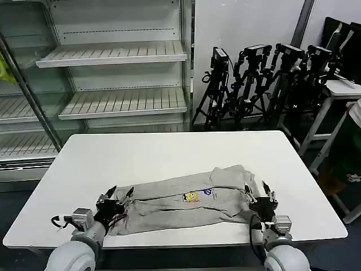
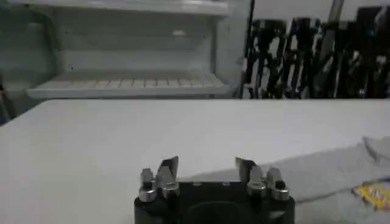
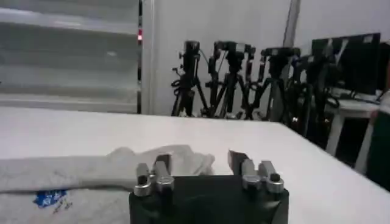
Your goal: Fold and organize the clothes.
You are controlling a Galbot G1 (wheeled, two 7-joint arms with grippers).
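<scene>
Grey shirt (image 1: 186, 203): one, lying lengthwise near the white tabletop's (image 1: 169, 152) front edge, cartoon print up. Left claw (image 1: 115, 199): released, at the shirt's left end. Right claw (image 1: 257, 196): released, at its right end.

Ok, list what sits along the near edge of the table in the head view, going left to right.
Left end effector, open over the shirt's left end → grey shirt lying flat on the white table → the shirt's yellow cartoon print → right end effector, open over the shirt's right end.
</scene>
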